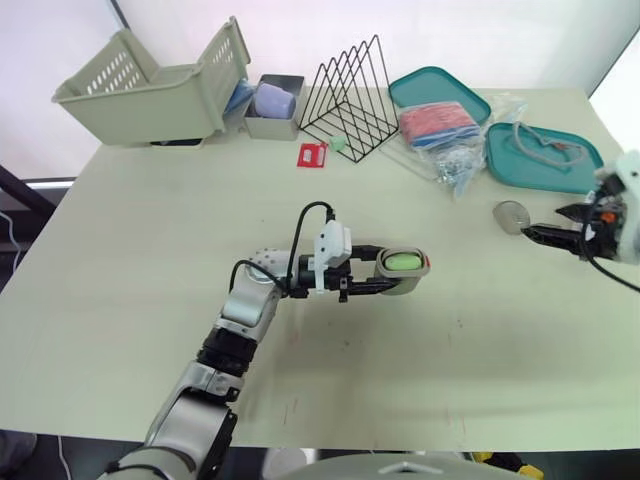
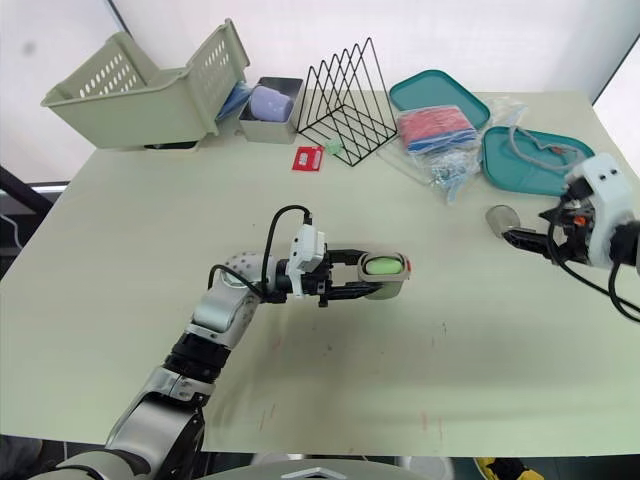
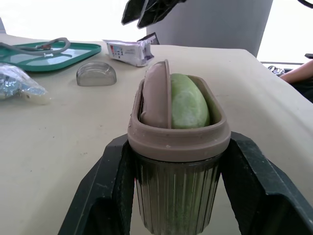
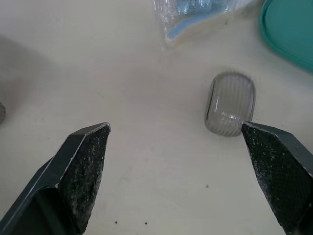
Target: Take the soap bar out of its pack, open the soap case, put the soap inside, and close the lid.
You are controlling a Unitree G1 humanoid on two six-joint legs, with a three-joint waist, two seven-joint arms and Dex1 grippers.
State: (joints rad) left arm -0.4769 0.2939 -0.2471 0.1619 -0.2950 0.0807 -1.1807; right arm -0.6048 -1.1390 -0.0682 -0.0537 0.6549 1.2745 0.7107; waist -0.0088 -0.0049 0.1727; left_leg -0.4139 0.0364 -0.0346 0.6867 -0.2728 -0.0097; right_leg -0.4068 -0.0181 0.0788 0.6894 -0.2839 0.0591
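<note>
At table centre, the left gripper (image 1: 375, 270) is closed partway, one black finger on each ribbed side of the soap case (image 3: 176, 196), gripping it just below its brown rim. Whether the case rests on the table (image 1: 150, 250) or is held just off it cannot be told. The case is uncovered, mouth upward. The green soap bar (image 3: 188, 103) sits inside it on edge, leaning against a brown insert (image 3: 155, 98), with its upper part above the rim. At the robot's right, well apart from the case, the right gripper (image 4: 174, 128) hangs over the table with its fingers spread wide and nothing between them. The clear ribbed lid (image 4: 230, 110) lies flat on the table just beside one fingertip; contact cannot be judged. The lid is near the edge of a teal tray (image 1: 545, 160). A white printed packet (image 3: 129, 51) lies on the table beyond the lid, as seen from the left wrist. Along the far side stand a beige basket (image 1: 150, 90), a black wire rack (image 1: 350, 100), a second teal tray (image 1: 440, 90) and a clear plastic bag (image 1: 460, 165).
</note>
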